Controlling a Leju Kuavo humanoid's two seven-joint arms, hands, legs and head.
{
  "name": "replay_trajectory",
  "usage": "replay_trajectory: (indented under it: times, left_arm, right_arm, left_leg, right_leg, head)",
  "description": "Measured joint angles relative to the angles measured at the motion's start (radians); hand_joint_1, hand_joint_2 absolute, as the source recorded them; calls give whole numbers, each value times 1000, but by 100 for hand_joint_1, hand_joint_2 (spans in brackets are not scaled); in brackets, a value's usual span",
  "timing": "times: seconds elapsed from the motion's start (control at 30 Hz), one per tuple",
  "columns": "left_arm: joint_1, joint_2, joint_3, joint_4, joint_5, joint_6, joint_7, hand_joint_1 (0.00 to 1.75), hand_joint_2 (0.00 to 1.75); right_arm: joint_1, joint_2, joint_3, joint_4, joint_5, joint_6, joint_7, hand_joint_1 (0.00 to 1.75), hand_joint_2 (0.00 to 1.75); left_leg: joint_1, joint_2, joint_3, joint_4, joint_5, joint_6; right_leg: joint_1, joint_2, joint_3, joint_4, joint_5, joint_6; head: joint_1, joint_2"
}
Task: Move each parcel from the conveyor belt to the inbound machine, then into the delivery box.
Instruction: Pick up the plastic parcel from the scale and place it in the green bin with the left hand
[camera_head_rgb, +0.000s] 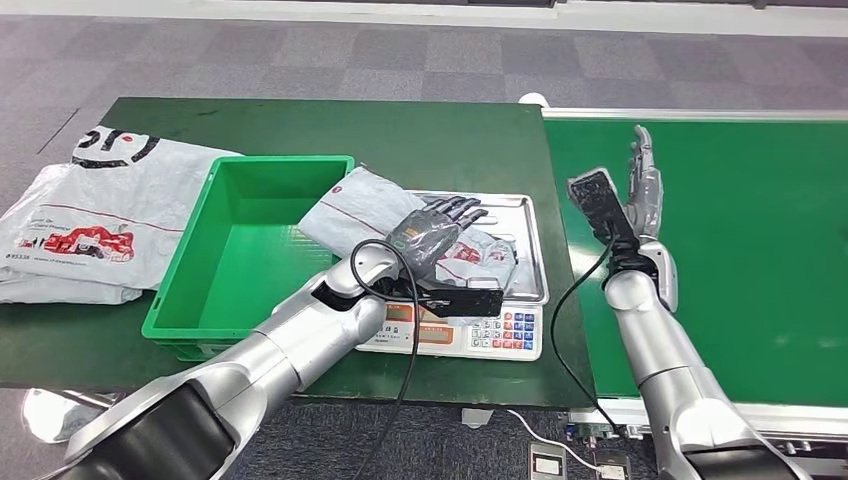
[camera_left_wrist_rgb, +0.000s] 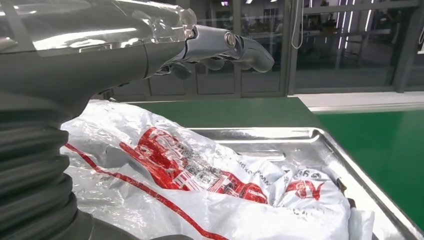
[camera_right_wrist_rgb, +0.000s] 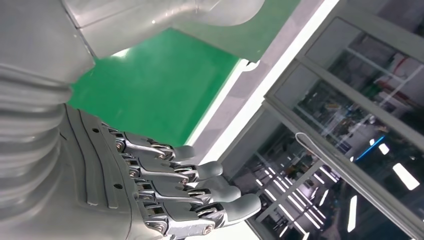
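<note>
My left hand (camera_head_rgb: 432, 236) is hovering flat and spread over the parcel (camera_head_rgb: 372, 212), gripping nothing; it's lying under my fingers (camera_head_rgb: 462, 208) on the scale tray (camera_head_rgb: 528, 262). Right hand (camera_head_rgb: 643, 185) is idling open. That slick bag's probably slipping if I'm grabbing loosely.

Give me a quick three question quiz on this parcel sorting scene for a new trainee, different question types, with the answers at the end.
1. True or false: the green bin holds a parcel.
2. What is the parcel under the left hand lying on: A) the belt, B) the scale tray, C) the floor?
3. Fill in: the right hand is over the green ____.

Key: 1 false; 2 B; 3 belt.
</note>
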Motion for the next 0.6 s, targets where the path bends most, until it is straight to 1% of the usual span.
replay_trajectory:
  times: [0.1,0.2,0.27,0.33,0.43,0.6]
  left_arm:
    - [-6,0,-17,3,-36,-32,-5,0,175]
    - [-20,-1,-69,7,-130,-123,-13,2,175]
    - [-28,-4,-120,10,-195,-170,-7,89,175]
    - [-33,-7,-167,11,-234,-190,1,175,175]
    - [-36,-8,-211,14,-261,-199,8,175,175]
    - [-32,-8,-259,23,-294,-217,13,175,175]
  right_arm:
    - [0,-5,-12,6,-1,4,-1,0,175]
    - [0,-12,-24,7,-10,26,-6,0,175]
    - [0,-19,-33,7,-18,45,-11,0,175]
    - [2,-25,-43,6,-23,61,-16,0,175]
    - [8,-30,-49,-2,-22,81,-17,0,175]
    - [20,-34,-49,-40,-12,108,-4,0,175]
  left_leg:
    - [0,0,0,0,0,0]
    - [0,0,0,0,0,0]
    - [0,0,0,0,0,0]
    - [0,0,0,0,0,0]
    - [0,0,1,0,0,0]
    - [0,0,2,0,1,2]
  right_leg:
    - [0,0,0,0,0,0]
    - [0,0,0,0,0,0]
    - [0,0,0,0,0,0]
    - [0,0,1,0,0,0]
    - [0,0,2,0,0,0]
    - [0,-1,3,0,0,0]
  head:
    - [0,0]
    - [0,0]
    - [0,0]
    - [0,0]
    - [0,0]
    - [0,0]
